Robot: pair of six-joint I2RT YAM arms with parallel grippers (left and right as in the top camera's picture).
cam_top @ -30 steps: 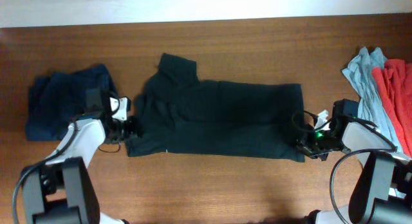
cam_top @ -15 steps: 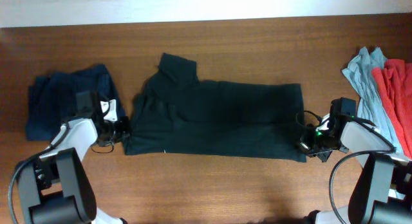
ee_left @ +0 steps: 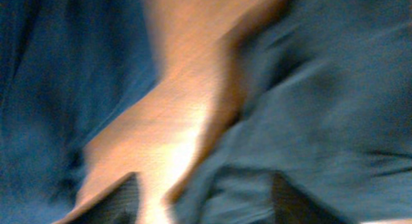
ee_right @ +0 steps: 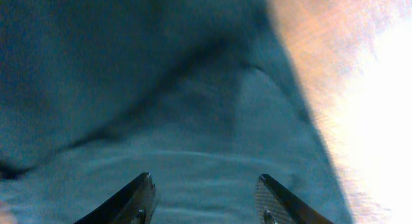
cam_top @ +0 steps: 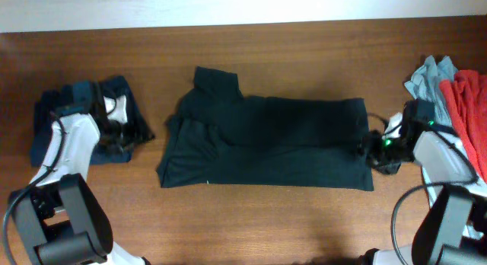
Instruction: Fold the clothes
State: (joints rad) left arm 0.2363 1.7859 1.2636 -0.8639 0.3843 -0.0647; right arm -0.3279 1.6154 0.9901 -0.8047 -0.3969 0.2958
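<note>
The black T-shirt (cam_top: 266, 143) of the clothes lies spread across the middle of the table, one sleeve pointing to the far side. My left gripper (cam_top: 143, 134) hovers open just off its left edge. In the blurred left wrist view the left gripper (ee_left: 206, 201) holds nothing, with the shirt (ee_left: 335, 89) to the right and bare wood below. My right gripper (cam_top: 367, 147) sits at the shirt's right edge. The right wrist view shows the right gripper (ee_right: 206, 188) open over the dark cloth (ee_right: 161, 89), gripping nothing.
A crumpled navy garment (cam_top: 68, 113) lies at the far left under my left arm and also shows in the left wrist view (ee_left: 38, 89). A grey-blue garment (cam_top: 430, 86) and a red one (cam_top: 468, 105) are heaped at the right edge. Wooden table (cam_top: 304, 44) surrounds the shirt.
Both grippers opened wider and let go of the shirt's edges. The shirt now lies slightly farther right and back. My left arm drew back toward the navy garment.
</note>
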